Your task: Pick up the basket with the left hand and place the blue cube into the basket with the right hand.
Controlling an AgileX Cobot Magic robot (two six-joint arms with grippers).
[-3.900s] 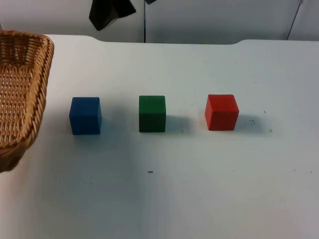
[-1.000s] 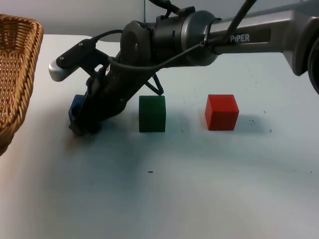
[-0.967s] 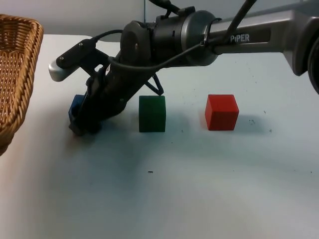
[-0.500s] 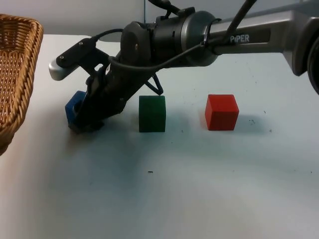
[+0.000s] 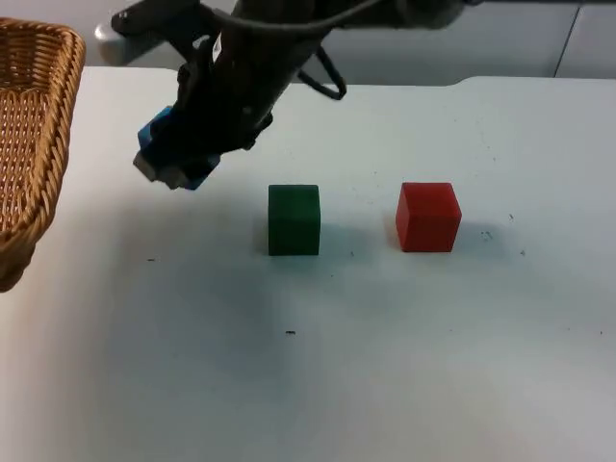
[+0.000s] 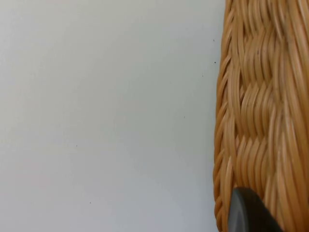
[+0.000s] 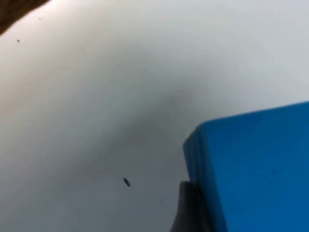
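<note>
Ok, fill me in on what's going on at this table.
The right claw holds the blue cube in the air above the table, between the basket and the green cube. The left claw is at the basket's woven rim. The red cube sits beside the green one, both on the table. The blue cube is not yet in the basket.

A robotics lab bench: a bare white worktop (image 5: 433,385) ends at a grey partition wall (image 5: 462,43), and plain test props, a green cube (image 5: 294,219) and a red cube (image 5: 427,217), sit on it.
</note>
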